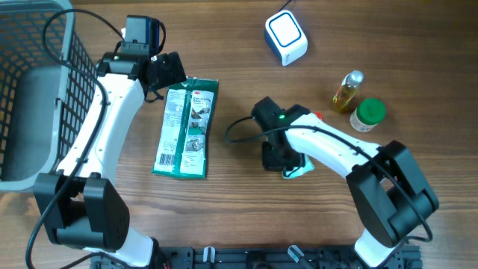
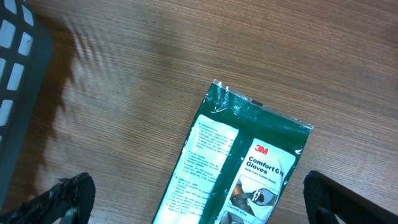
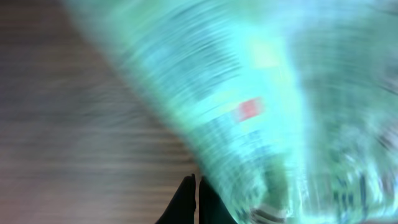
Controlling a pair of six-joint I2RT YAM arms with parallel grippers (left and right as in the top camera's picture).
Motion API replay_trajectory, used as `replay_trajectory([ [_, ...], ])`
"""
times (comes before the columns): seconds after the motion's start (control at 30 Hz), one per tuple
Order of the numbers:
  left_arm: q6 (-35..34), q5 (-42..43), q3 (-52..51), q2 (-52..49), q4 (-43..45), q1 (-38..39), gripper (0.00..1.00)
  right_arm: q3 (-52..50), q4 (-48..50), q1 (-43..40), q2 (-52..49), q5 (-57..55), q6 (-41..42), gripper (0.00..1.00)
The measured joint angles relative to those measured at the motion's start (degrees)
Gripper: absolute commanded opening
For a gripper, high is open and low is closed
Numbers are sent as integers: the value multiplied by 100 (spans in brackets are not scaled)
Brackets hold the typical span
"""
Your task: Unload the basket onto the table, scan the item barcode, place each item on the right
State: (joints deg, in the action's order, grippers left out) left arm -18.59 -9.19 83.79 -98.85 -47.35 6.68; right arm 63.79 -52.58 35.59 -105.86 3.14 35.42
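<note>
Hovering spread wide over the glove packet (image 1: 185, 128), left gripper (image 1: 170, 75) holds nothing; right gripper (image 3: 196, 200), clenched beside a pale pack (image 3: 261, 112) (grip unclear), could let it slip before scanning.

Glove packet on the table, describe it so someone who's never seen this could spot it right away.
Start at the dark mesh basket on the table's left side. Just right of it lies the glove packet. It is long, flat and dark green with white print, unlike the small bottles and white box farther right.
</note>
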Motion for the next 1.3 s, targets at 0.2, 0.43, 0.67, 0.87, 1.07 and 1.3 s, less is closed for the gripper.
replay_trajectory([
  [0.2,0,-2,0,0,0,0,100,-9,0,-647,0,-476,68,10],
  [0.43,0,0,0,0,2,0,100,-24,960,-612,0,573,-562,13],
  [0.67,0,0,0,0,0,0,100,-24,1298,-584,0,-404,-251,15],
  [0.87,0,0,0,0,0,0,100,-28,1755,-590,0,-625,-52,27],
  [1.07,0,0,0,0,0,0,100,-28,1786,-590,0,761,-76,39],
  [1.3,0,0,0,0,0,0,100,-28,1867,-590,0,1320,-76,52],
])
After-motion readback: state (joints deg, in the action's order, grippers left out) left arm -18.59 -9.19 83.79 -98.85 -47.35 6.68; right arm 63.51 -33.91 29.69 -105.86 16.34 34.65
